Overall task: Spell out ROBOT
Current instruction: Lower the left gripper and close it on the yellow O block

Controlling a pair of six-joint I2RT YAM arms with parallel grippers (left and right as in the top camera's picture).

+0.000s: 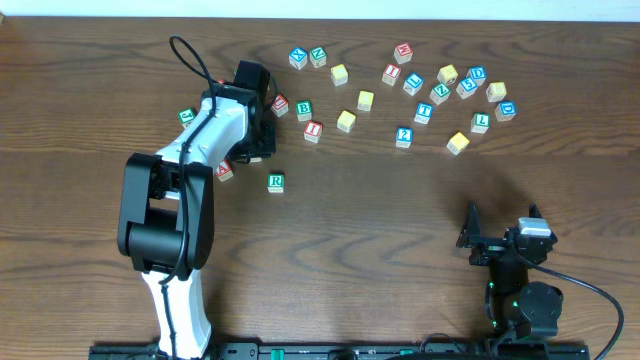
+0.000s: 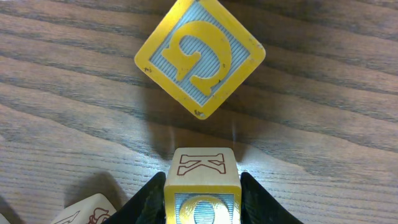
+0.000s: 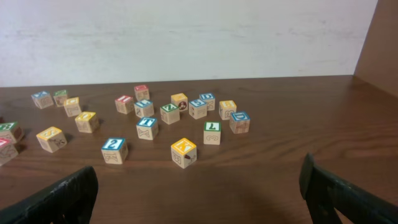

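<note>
cube (image 2: 201, 179) between left gripper (image 2: 202, 196) fingers

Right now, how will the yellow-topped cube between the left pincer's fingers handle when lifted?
The yellow-topped cube looks like rigid wood, so it likely won't deform. Its flat sides face the fingers of the left pincer, so twisting seems unlikely. Small, probably light; flat-based, it shouldn't roll.

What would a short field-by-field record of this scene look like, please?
left pincer: closed on a yellow block with a K on one side
right pincer: open, holding nothing, apart from all blocks
ahead of the left one: yellow G block, lying turned cornerwise
green R block: alone on the table, beside the left arm
other blocks: scattered across the far part
</note>
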